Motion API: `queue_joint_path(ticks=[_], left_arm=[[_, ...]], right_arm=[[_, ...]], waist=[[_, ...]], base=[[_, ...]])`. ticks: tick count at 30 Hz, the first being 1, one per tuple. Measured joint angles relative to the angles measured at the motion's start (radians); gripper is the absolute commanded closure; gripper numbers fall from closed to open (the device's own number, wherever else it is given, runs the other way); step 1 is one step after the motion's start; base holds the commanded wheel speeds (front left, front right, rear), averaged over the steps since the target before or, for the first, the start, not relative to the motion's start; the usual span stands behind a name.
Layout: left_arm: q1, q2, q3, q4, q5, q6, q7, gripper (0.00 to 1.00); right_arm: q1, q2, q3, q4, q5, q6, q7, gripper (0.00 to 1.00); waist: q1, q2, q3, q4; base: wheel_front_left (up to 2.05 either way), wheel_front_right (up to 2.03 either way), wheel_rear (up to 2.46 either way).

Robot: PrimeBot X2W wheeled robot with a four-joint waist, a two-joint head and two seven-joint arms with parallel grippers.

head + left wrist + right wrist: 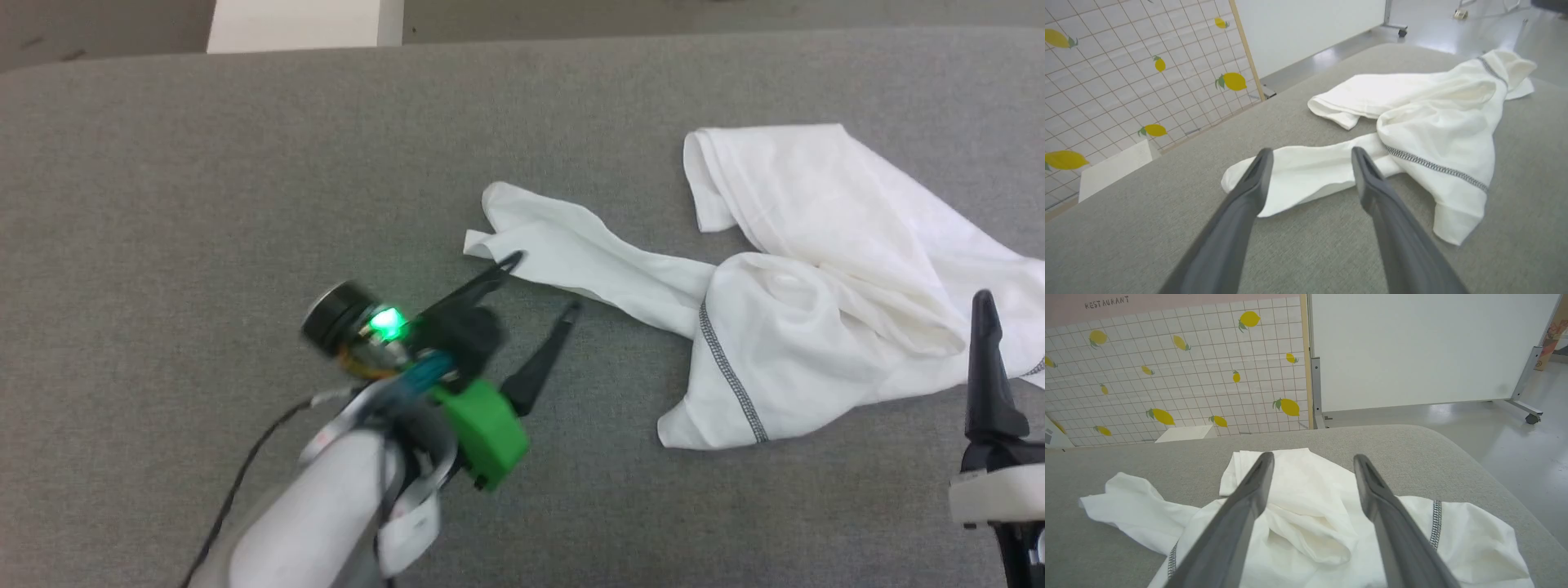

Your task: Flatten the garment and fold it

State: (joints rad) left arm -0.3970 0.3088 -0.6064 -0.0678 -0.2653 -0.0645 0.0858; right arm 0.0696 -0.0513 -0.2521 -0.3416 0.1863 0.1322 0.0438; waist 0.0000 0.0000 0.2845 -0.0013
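The garment is a crumpled white shirt with dark zigzag seams, lying on the right half of the grey table. One sleeve stretches out to the left. My left gripper is open and hovers at the sleeve's end, one fingertip over the cuff. In the left wrist view the sleeve lies between the spread fingers. My right gripper is open above the bunched body of the garment; one finger shows at the right edge.
A white box stands beyond the table's far edge. A lemon-patterned tiled wall and a white rolling panel stand behind the table. The table's rounded edge drops to a shiny floor on the right.
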Motion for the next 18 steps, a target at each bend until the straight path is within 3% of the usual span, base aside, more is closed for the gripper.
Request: queue_joint_path(ticks=[4,13,17,18], left_arm=[[-0.178,0.018,-0.118,0.096,0.04,-0.055,0.102,0.0],[-0.38,0.115,-0.374,0.295,-0.009,-0.063,0.179,0.0],[-0.438,0.112,-0.385,0.356,-0.034,-0.066,0.132,0.0],[-0.444,0.105,-0.38,0.373,-0.037,-0.066,0.116,0.58]], right_arm=[[-0.034,0.0,0.023,-0.018,0.001,0.0,0.01,0.0],[-0.063,0.0,0.047,0.0,0.027,0.0,-0.002,0.0],[-0.076,0.0,0.047,0.007,0.033,0.0,-0.014,0.0],[-0.076,0.0,0.046,0.009,0.034,0.0,-0.015,0.0]], waist=[[0.0,0.0,0.045,-0.006],[0.0,0.0,0.143,-0.044],[0.0,0.0,0.174,-0.065],[0.0,0.0,0.181,-0.069]], base=[[0.0,0.0,0.0],[0.0,0.0,0.0],[0.0,0.0,0.0],[0.0,0.0,0.0]])
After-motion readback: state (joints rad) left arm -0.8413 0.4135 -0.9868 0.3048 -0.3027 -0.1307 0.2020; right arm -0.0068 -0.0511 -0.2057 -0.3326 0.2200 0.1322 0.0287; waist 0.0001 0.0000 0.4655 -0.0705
